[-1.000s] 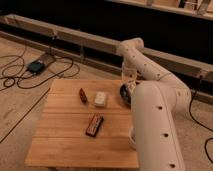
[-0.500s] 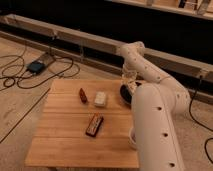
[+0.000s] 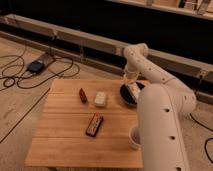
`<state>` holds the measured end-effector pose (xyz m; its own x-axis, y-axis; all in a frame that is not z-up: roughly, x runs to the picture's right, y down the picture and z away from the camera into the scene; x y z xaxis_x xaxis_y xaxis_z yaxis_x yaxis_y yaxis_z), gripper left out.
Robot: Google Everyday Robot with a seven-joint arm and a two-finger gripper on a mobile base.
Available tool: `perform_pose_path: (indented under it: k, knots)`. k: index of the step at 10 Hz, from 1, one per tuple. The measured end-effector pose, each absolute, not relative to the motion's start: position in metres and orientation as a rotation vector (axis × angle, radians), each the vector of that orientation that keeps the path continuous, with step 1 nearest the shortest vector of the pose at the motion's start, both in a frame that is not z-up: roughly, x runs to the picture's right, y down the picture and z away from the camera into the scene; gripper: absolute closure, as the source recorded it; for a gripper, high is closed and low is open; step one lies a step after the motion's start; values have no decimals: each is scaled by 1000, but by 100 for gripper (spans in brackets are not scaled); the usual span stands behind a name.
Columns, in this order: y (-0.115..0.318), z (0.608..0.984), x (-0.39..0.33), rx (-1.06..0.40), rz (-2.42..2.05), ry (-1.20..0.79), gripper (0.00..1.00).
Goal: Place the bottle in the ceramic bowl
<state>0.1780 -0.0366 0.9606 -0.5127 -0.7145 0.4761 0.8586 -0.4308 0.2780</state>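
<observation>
A: Changes since the earlier frames? Quick.

B: Small ones. The arm's wrist has dipped a little lower over the ceramic bowl [image 3: 126, 95]. Nothing on the table has shifted.

A: Gripper?

B: The gripper [image 3: 131, 83] sits at the end of the white arm [image 3: 150, 67], right above the bowl at the table's far right edge, pointing down into it.

A: Spread or pinched?

B: Can't tell, it blends into the white thing under it.

A: The bottle?

B: The bottle [image 3: 134, 91] shows as a pale shape with a tan patch, lying inside the dark bowl, just under the gripper. Can't tell whether the gripper is touching it.

A: Rest of the table?

B: Wooden table [image 3: 65, 135], light slats. A small reddish-brown item [image 3: 82, 95] near the far middle, a white block [image 3: 101, 99] just right of it, both left of the bowl. A flat dark bar [image 3: 94, 124] lies nearer the camera, angled, well apart from the bowl. A white cup [image 3: 134, 138] sits at the near right edge, partly behind the robot's big white body [image 3: 162, 130].

A: Floor?

B: Black cables [image 3: 20, 75] and a small dark box [image 3: 36, 66] on the left, beyond the table.
</observation>
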Motion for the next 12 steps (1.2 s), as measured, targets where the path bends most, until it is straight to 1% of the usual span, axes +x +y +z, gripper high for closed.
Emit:
perform_pose_path:
  k: [4,9,12]
  knots:
    - [-38,953,180,-316,-2037,-599,20]
    - [-52,923,194,-235,-2006,-568,20]
    - [-52,923,191,-231,-2007,-572,20]
